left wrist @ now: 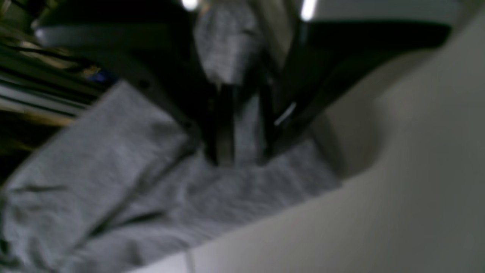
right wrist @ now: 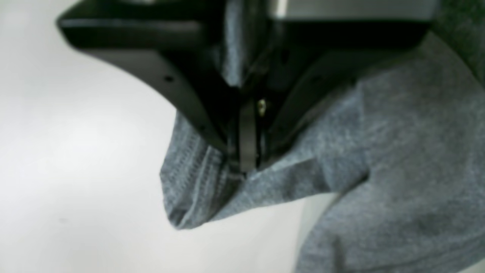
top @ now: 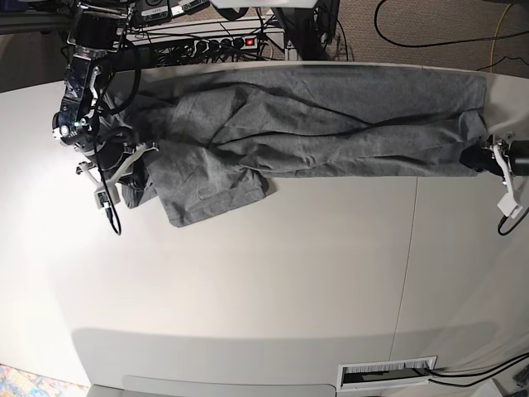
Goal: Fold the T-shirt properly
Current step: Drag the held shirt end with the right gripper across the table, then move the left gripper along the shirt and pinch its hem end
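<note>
Both grippers grasp the heather-grey T-shirt (top: 314, 120), the right gripper (right wrist: 248, 163) clenched on a stitched hem corner, the left gripper (left wrist: 240, 159) pinching bunched cloth, so the wrinkled shirt stretches between them across the white table (top: 273, 281), apparently mid-fold, next needing an even carry-over.

Base view: evenly lit from overhead, sharp at centre, with a bright glare patch on the white bench (top: 248, 281) at left; wide-angle bowing curves the bench edges. Left wrist view: dim, heavily blurred throughout, two glints on the gripper blown out at the top edge, dark background at left. Right wrist view: brighter, soft focus, the black pincer (right wrist: 248, 167) underexposed, bench surface washed pale.
</note>
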You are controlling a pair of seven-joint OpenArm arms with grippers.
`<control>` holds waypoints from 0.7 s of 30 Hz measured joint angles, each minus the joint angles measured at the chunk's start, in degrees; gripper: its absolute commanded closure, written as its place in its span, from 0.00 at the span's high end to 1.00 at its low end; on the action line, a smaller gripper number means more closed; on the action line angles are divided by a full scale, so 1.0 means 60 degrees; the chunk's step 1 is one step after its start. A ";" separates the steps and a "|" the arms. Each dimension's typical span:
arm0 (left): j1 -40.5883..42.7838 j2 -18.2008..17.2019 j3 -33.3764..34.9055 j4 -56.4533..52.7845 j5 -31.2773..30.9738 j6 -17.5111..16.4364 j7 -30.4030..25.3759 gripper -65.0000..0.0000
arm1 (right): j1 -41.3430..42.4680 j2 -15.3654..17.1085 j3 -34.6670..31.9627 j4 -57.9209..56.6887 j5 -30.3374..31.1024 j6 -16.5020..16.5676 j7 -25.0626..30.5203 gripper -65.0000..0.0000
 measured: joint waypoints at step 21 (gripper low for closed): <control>-0.0040 0.0805 -0.0022 0.0007 0.3595 -0.0044 -0.2524 0.15 | 0.0153 -0.0058 -0.0036 -0.0004 -0.1432 -0.0656 0.0532 0.00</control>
